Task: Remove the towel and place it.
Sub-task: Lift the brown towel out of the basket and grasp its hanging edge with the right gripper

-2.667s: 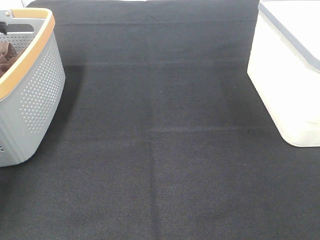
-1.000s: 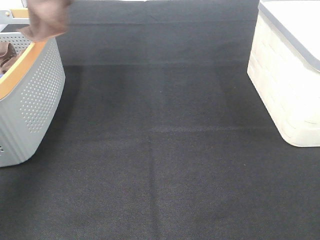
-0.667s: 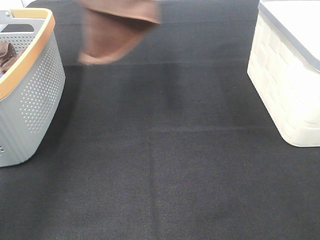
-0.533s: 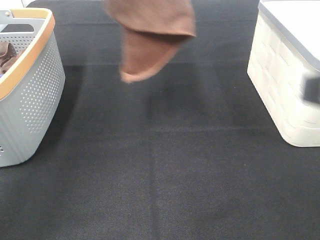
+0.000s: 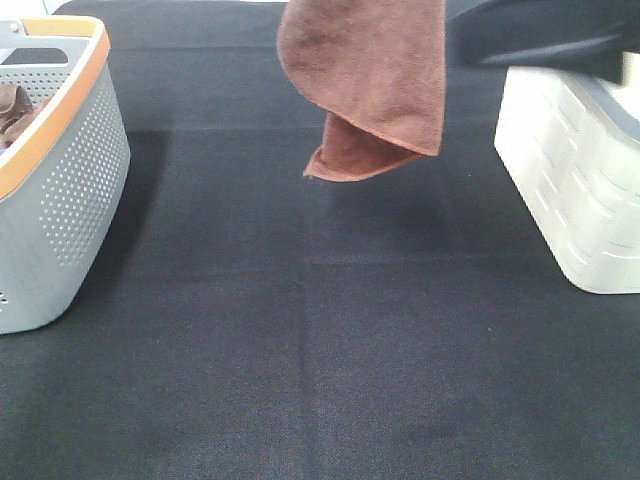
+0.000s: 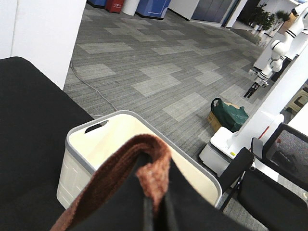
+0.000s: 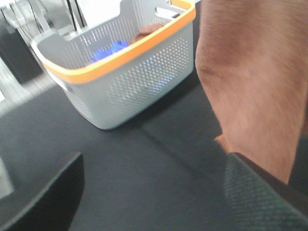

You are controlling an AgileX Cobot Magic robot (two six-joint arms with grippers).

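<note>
Holding the towel (image 5: 370, 80) up in the air with the left end effector (image 6: 155, 192), clamped together on a fold of the cloth; in the left wrist view, seeing the rust-brown edge bulging over the dark fingertips. Pinching only at the top, so letting the rest hang free in a loose double layer, with the lowest corner well above the bench (image 5: 300, 350) and touching nothing. Lifting it this high probably for clearing the orange rim of the basket (image 5: 70, 190) and for not dragging it over the black surface. Hanging now between the basket and the white bin (image 5: 570, 200), nearer to the bin, so being out of the basket already but not yet placed anywhere. Leaving another brownish cloth (image 5: 12, 110) and something blue (image 7: 108, 50) inside the basket. Holding the right end effector (image 7: 154, 166) just beside the towel, fingers wide apart and gripping nothing; showing in the high view only as a dark blur in front of the bin. Standing apart like this most likely for taking a second edge, in order to spread the floppy cloth before laying it down. Not being able to tell from here whether placing is meant on the bench or in the bin.
</note>
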